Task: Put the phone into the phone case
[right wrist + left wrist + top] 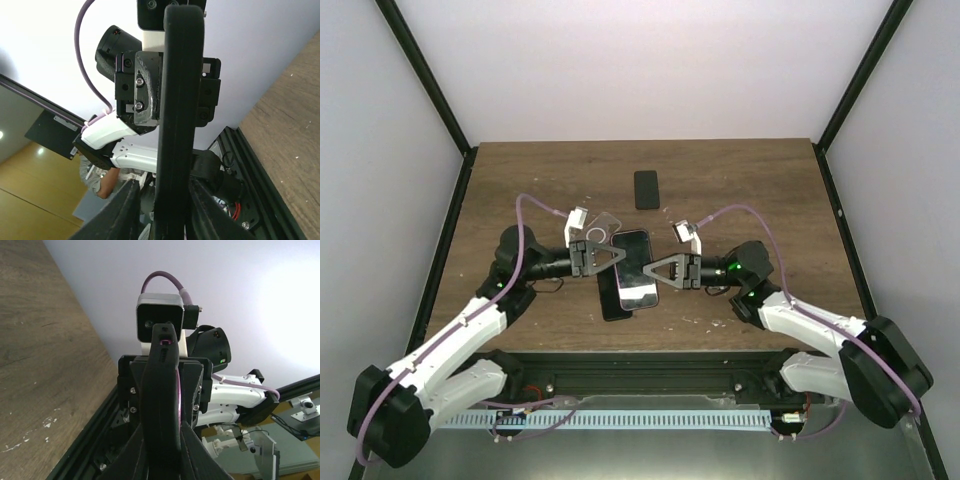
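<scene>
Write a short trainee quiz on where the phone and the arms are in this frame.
1. True or false: the phone lies alone on the table, with no arm near it.
2. Where is the separate small black slab? A) between the left jaws B) on the table's far middle, beyond both arms C) at the near left corner
3. How many arms bring their jaws to the phone?
Key: 1 false; 2 B; 3 two, one from each side.
</scene>
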Robot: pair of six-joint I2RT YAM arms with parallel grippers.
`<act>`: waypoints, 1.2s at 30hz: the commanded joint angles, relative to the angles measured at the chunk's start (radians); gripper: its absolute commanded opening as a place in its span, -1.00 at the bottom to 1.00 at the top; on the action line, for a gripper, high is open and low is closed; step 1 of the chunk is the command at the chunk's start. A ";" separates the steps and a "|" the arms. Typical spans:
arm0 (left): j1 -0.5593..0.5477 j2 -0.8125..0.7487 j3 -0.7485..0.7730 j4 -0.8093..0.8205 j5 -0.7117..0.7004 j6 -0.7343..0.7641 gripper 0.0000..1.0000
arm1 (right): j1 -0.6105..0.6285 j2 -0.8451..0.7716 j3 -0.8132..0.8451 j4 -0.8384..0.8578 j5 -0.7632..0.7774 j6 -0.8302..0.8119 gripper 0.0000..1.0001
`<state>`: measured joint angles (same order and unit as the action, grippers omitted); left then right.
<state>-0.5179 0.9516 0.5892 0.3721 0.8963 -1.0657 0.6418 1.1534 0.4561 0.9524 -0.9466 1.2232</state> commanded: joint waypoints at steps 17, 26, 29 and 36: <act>-0.014 -0.077 -0.084 0.012 0.060 -0.061 0.20 | 0.015 -0.062 0.034 0.092 0.214 0.022 -0.84; -0.033 -0.099 -0.102 -0.014 0.058 -0.047 -0.12 | 0.015 -0.038 0.065 0.061 0.259 -0.014 -0.84; -0.032 -0.086 -0.075 -0.084 0.052 -0.014 -0.67 | 0.015 -0.026 0.063 0.062 0.260 -0.017 -0.82; -0.032 -0.066 0.007 -0.281 0.021 0.110 -1.00 | 0.015 -0.027 0.068 -0.003 0.255 -0.055 -0.64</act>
<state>-0.5446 0.8772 0.5388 0.2295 0.9390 -1.0290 0.6495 1.1378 0.4614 0.9146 -0.7055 1.2270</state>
